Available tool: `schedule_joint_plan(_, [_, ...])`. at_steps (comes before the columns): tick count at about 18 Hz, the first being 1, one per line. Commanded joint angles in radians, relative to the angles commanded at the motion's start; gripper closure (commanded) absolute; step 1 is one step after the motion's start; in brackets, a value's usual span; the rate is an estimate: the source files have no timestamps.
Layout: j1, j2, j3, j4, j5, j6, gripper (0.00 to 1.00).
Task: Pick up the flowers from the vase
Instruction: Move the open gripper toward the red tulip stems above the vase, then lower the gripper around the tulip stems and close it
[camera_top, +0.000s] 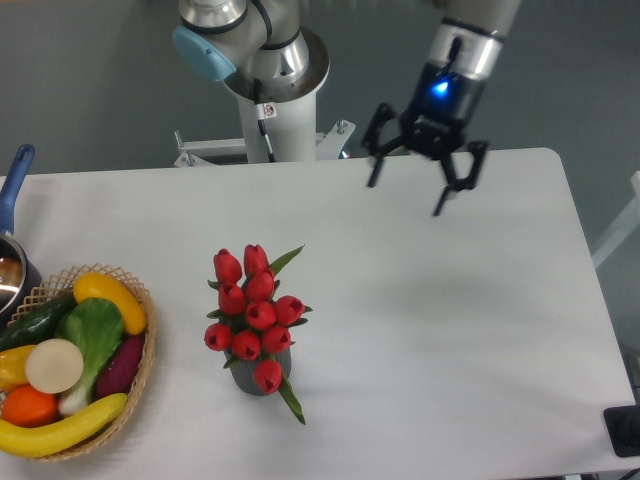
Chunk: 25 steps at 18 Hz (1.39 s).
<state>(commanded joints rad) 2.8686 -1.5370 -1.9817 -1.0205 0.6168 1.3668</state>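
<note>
A wicker basket (140, 345) of vegetables sits at the white table's (450, 330) left edge. Near the middle, the bunch of red tulips (253, 310) stands in the small dark grey vase (262, 380). Well apart — up right — the black two-finger gripper (405, 198) hangs, jaws spread wide, holding nothing.

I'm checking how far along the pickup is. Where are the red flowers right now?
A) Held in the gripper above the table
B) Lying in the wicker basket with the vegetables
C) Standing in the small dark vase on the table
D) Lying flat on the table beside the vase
C: the flowers stand in the vase, while the gripper hangs open and empty, well apart near the table's far edge.
</note>
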Motion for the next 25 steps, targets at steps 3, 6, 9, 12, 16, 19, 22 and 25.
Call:
schedule_joint_plan(3, [-0.044, -0.002, -0.031, 0.056, -0.008, -0.009, 0.0])
schedule_joint_plan(6, [-0.095, -0.04, -0.014, 0.06, -0.009, -0.009, 0.0])
schedule_joint_plan(9, [-0.135, -0.086, -0.011, 0.132, -0.002, -0.012, 0.0])
schedule_joint_plan(12, [-0.176, -0.124, 0.007, 0.138, -0.008, -0.012, 0.0])
schedule_joint_plan(16, [-0.206, -0.182, 0.053, 0.138, -0.008, -0.021, 0.0])
schedule_joint_plan(19, [-0.238, -0.242, 0.113, 0.148, -0.008, -0.037, 0.0])
schedule_joint_plan(22, [-0.258, -0.276, 0.135, 0.187, -0.009, -0.083, 0.0])
schedule_joint_plan(25, [-0.261, -0.291, 0.136, 0.218, -0.006, -0.107, 0.0])
